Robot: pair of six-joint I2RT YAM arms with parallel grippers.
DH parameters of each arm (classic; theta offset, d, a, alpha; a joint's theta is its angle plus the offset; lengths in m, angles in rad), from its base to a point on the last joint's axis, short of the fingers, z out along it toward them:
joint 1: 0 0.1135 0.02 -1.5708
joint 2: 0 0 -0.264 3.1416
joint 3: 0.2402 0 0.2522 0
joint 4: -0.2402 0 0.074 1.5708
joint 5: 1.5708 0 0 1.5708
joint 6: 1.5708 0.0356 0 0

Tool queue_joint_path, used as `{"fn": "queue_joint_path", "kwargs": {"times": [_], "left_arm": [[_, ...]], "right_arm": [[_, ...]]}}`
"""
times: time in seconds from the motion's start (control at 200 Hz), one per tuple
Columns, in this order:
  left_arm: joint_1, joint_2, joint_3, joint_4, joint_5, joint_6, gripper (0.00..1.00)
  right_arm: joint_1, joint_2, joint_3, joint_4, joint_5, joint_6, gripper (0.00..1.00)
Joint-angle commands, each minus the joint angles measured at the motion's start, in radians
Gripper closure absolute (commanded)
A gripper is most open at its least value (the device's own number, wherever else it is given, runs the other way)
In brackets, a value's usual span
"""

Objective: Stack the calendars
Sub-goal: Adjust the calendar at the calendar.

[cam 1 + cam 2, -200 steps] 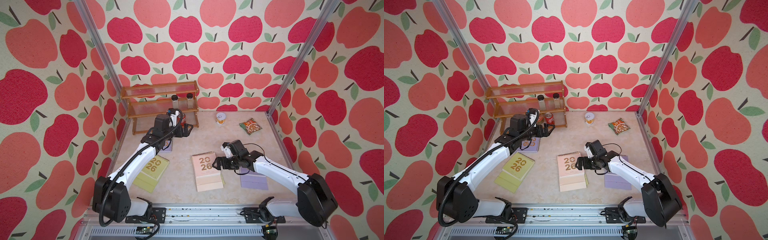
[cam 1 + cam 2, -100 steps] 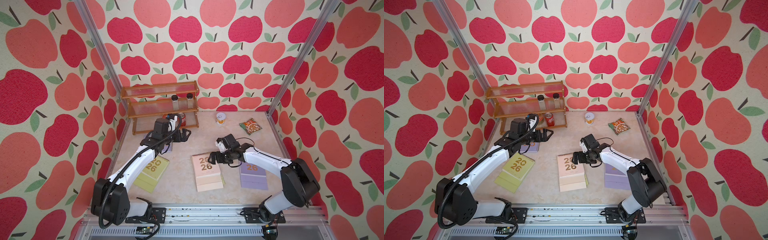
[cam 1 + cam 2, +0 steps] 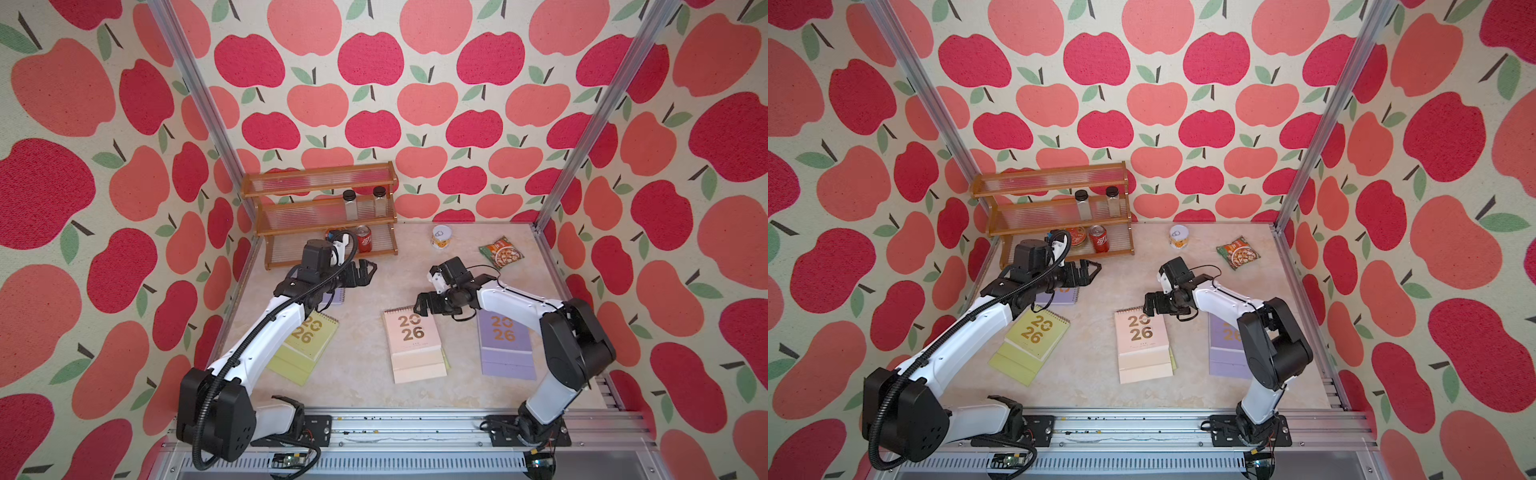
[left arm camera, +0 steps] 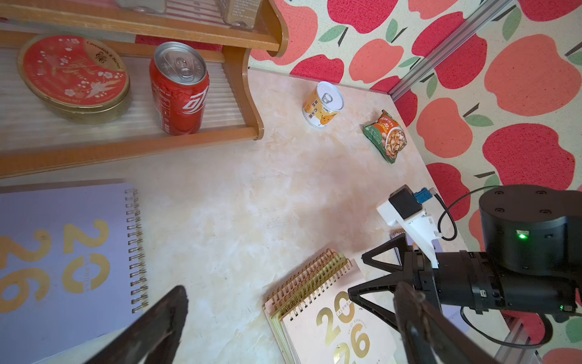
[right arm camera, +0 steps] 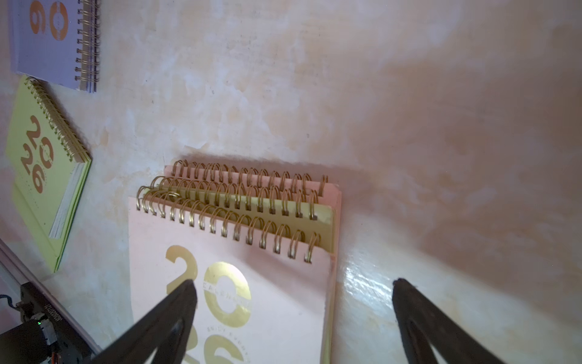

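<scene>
A wide strip of bare worktop [image 3: 395, 270] is lying open between the wooden rack [image 3: 320, 183] in the far left corner and the pink-topped calendar stack [image 3: 411, 332] at the middle, while the pull-tab can [image 3: 441, 237] and snack packet [image 3: 500, 253] are narrowing the far right corner.

Rack [image 3: 320, 192]: far-left corner of table [image 3: 361, 345], tight against back wall [image 3: 415, 104].
Middle shelf [image 3: 307, 216]: jar [image 3: 350, 205] left, second jar [image 3: 379, 202] just beside, right.
Bottom shelf [image 3: 291, 253]: tin [image 4: 72, 78] left, drinks can [image 3: 364, 244] right, close by.
Food can [image 3: 441, 237]: on table, right of rack, near back wall.
Snack packet [image 3: 500, 253]: further right, before right wall [image 3: 665, 208].
Centre stack [image 3: 415, 345]: three calendars one atop another, mid-table.
Left calendar [image 3: 320, 340]: flat, left of stack, partly under left arm [image 3: 274, 328].
Right calendar [image 3: 505, 340]: flat, just right of stack.
Far calendar [image 4: 63, 252]: behind left calendar, just before rack.
</scene>
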Motion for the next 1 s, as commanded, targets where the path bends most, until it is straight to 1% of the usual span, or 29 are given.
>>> {"fn": "queue_joint_path", "kwargs": {"times": [0.0,0.355,0.995], "left_arm": [[0.007,-0.012,-0.012,-0.024,-0.013,0.021,0.00],[0.011,0.002,-0.013,-0.024,-0.005,0.020,0.00],[0.014,0.013,-0.018,-0.009,0.011,0.017,0.01]], "right_arm": [[-0.006,0.027,0.048,-0.001,-0.013,-0.036,0.01],[-0.003,0.077,0.100,0.003,-0.060,-0.038,0.02],[0.028,0.078,0.108,0.008,-0.098,-0.001,0.03]]}}
